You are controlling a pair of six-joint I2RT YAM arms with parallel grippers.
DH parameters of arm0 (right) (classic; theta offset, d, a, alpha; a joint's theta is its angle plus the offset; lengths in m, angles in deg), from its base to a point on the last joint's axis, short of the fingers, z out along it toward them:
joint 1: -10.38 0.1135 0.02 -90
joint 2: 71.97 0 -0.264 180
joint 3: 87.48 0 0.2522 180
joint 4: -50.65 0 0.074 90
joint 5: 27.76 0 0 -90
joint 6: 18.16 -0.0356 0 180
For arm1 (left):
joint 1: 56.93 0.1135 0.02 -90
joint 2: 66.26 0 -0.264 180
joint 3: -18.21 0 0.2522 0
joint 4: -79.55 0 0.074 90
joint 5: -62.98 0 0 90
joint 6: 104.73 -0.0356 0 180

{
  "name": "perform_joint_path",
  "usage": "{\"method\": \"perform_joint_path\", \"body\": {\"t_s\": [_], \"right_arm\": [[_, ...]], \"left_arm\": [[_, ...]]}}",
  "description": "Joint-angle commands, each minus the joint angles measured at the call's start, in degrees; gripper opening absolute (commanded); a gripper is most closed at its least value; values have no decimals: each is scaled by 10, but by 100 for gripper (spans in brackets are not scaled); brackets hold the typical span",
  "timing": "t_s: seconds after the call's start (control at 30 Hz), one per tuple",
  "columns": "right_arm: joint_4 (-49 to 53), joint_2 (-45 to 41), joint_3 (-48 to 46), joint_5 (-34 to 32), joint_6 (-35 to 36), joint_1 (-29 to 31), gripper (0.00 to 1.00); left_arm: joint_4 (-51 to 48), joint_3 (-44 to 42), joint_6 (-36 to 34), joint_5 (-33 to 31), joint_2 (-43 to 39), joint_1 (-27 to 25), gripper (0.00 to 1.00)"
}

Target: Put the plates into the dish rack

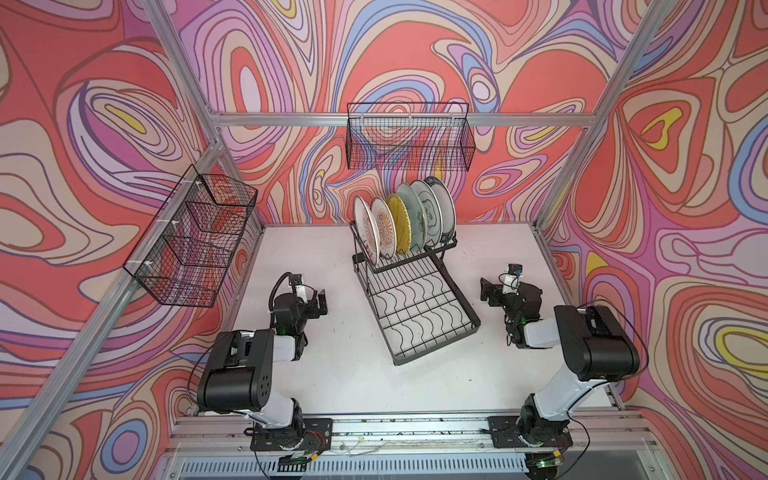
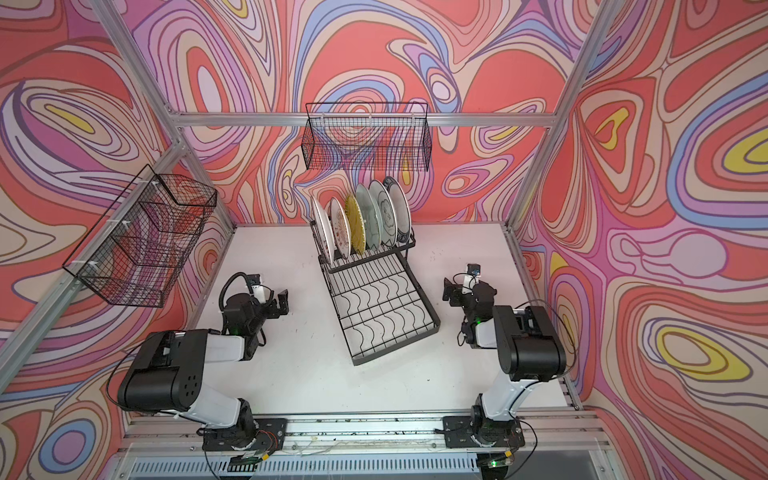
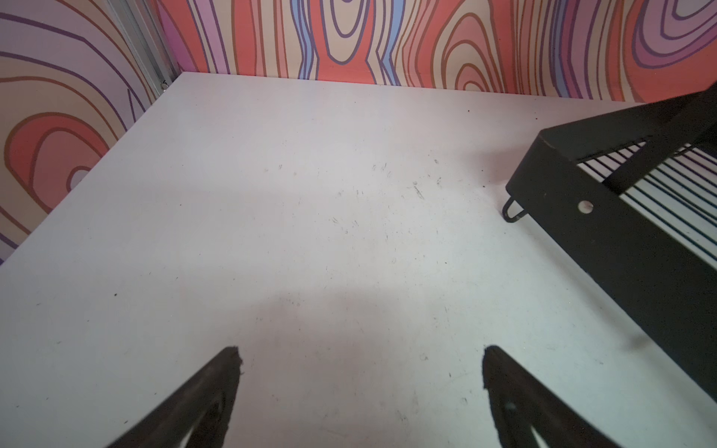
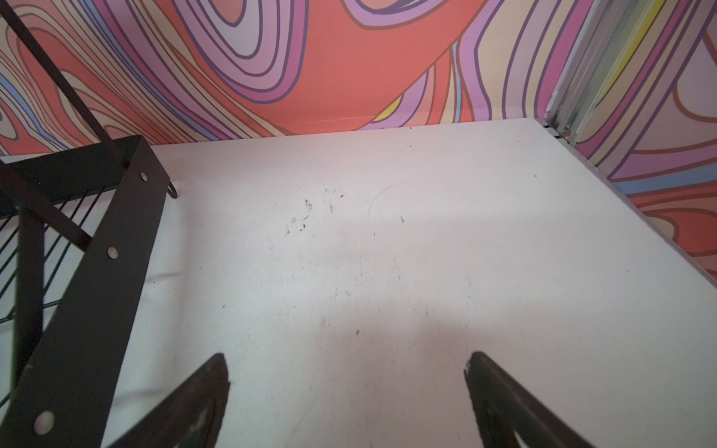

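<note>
Table point(image 1: 332, 374): white top is lying bare around the dish rack point(image 1: 438, 343).
Left gripper point(image 3: 361, 357): is hovering left of the dish rack, jaws spread wide, holding nothing.
Plates point(image 1: 401, 224): all six are standing on edge in the dish rack's raised tier.
Right gripper point(image 4: 345, 364): is hovering right of the dish rack, jaws wide apart, gripping nothing.
Progress: loading is looking finished; no plate seems left to place.

The white table point(image 1: 332, 374) I worked over was scuffed and flecked with small dark marks. The black dish rack point(image 1: 439, 344) stood on it, askew, toward the back wall.
</note>
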Motion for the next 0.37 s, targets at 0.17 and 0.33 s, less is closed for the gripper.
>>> {"method": "perform_joint_path", "body": {"t_s": [0.17, 0.33], "right_arm": [[0, 0, 7, -5, 4, 0, 98], [0, 0, 7, -4, 4, 0, 98]], "left_arm": [[-3, 17, -11, -19, 2, -11, 100], [-1, 14, -13, -24, 1, -14, 100]]}}
